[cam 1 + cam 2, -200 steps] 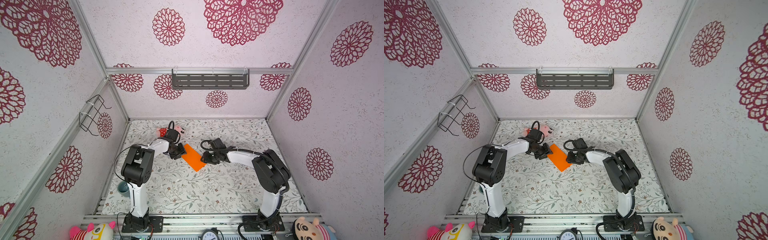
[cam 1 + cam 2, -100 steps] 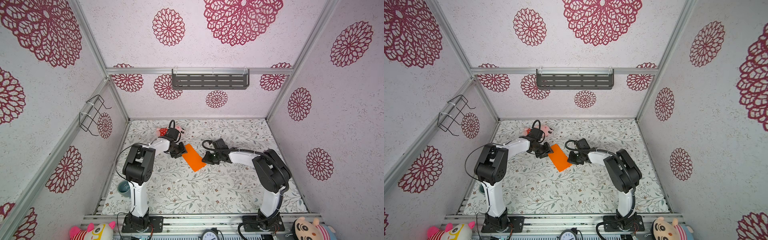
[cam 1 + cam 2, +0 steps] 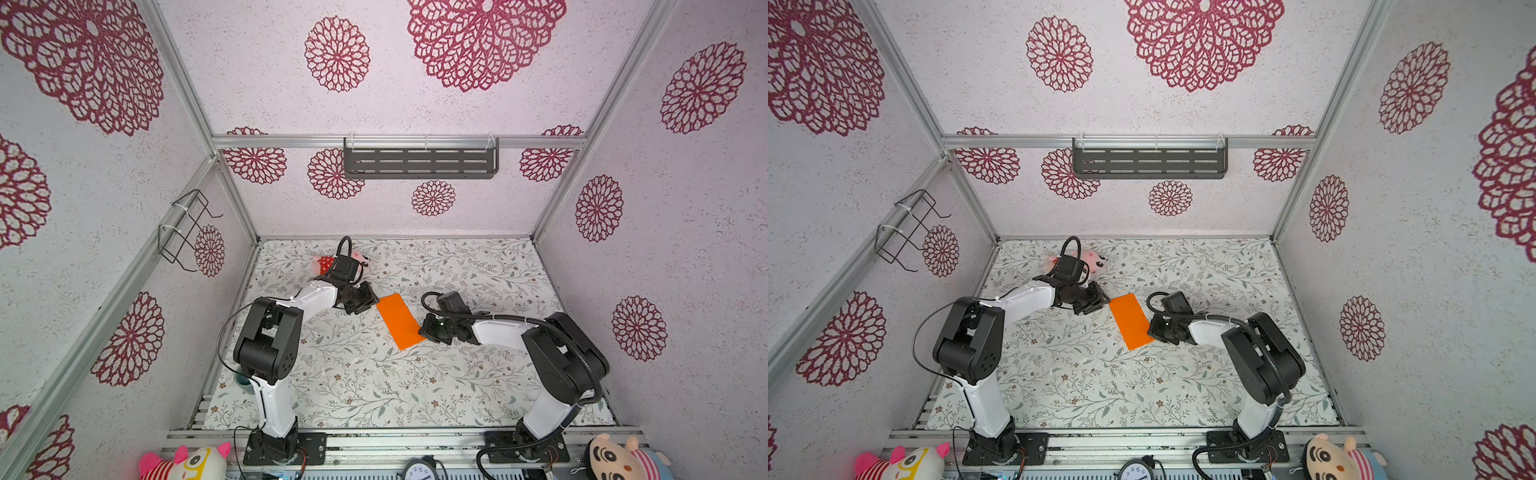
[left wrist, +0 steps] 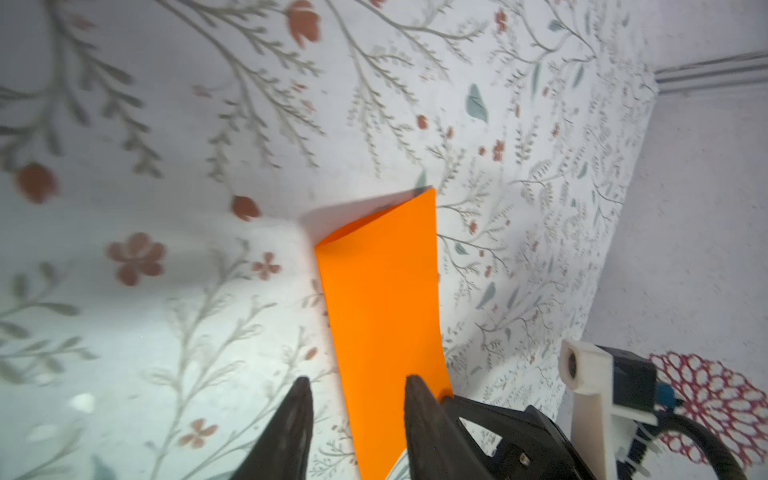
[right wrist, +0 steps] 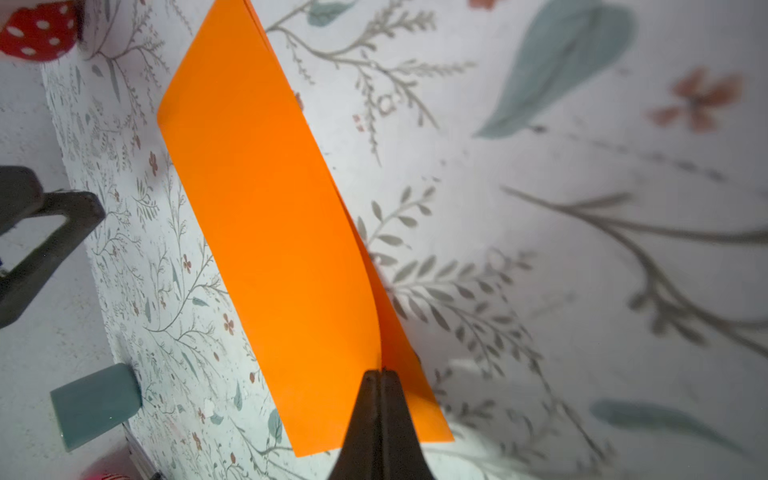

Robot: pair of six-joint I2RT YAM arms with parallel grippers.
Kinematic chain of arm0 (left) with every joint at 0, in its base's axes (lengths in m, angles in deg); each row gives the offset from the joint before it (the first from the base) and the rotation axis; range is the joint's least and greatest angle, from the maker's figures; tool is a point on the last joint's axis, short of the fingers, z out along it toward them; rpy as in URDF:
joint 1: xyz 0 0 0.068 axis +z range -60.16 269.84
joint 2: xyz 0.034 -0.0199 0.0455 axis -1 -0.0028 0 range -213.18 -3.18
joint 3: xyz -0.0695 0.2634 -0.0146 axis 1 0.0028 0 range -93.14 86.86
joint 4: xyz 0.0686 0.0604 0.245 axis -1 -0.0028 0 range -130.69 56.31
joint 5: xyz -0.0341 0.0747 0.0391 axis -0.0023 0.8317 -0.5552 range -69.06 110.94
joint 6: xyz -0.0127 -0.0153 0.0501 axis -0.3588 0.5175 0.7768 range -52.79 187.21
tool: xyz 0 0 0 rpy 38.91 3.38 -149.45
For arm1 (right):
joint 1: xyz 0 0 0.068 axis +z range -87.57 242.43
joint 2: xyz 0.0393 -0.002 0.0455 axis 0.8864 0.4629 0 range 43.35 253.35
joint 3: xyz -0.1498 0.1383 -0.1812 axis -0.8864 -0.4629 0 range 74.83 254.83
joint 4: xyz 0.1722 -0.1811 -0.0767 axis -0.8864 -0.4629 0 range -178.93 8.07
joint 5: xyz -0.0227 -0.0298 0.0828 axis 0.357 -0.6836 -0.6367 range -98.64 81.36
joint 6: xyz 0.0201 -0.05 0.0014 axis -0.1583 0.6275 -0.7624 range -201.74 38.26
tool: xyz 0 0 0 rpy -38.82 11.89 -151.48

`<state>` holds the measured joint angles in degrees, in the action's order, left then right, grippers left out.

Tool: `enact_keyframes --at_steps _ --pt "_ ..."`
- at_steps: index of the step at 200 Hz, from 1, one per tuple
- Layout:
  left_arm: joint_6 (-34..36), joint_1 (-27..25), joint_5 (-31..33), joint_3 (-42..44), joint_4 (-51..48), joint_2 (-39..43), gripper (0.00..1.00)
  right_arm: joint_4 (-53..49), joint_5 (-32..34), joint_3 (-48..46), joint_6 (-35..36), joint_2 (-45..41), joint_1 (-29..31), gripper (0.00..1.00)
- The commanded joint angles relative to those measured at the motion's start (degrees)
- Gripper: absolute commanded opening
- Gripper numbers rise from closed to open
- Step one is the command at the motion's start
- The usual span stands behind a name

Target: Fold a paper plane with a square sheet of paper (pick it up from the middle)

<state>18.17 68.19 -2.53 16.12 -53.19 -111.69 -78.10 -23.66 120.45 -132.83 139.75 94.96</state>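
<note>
Right wrist: hand [image 5: 380,372] tight on sheet [image 5: 266,216]

Both top views: high, front, looking down on whole table [image 3: 374,386]. Wrist views: close, low, sharing orange paper [image 4: 382,291].

I work in a robot test booth: an aluminium frame [image 3: 291,141] holds flower-printed wall panels [image 3: 457,208], my left arm [image 3: 274,399] and right arm [image 3: 498,332] are bolted to a slotted base rail [image 3: 395,434], and a floral cloth [image 3: 374,386] covers the bench.
</note>
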Motion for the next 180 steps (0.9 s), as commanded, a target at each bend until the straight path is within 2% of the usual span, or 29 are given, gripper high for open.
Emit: enact_keyframes --at_steps 1,34,93,127,143,159,180 --pt "-4.22 -2.71 -4.83 1.28 8.11 -0.33 0.32 3.51 4.07 -3.18 -7.88 -4.9 0.17 0.0" --pt "-5.27 -4.66 -6.66 -1.33 9.33 -5.81 0.19 3.29 4.91 -5.5 -11.08 -7.37 0.34 0.01" --pt "-2.62 -5.5 -6.92 -5.4 4.53 -11.35 0.13 4.41 0.19 -4.79 -12.59 -5.54 0.53 0.02" --pt "1.11 -5.42 -6.51 -6.77 -0.18 -13.78 0.11 2.98 -3.96 -3.07 -10.13 -4.25 0.08 0.13" --pt "3.27 -5.46 -6.38 -7.42 -2.26 -14.47 0.1 1.92 -5.25 -2.19 -9.65 -3.13 -0.1 0.15" --pt "5.42 -5.43 -5.68 -8.23 -4.56 -15.0 0.1 1.18 -5.71 -1.39 -9.31 -2.42 -0.09 0.15" --pt "6.41 -5.35 -5.19 -8.61 -5.45 -15.45 0.1 0.86 -5.81 -0.28 -8.86 -1.96 -0.1 0.04"
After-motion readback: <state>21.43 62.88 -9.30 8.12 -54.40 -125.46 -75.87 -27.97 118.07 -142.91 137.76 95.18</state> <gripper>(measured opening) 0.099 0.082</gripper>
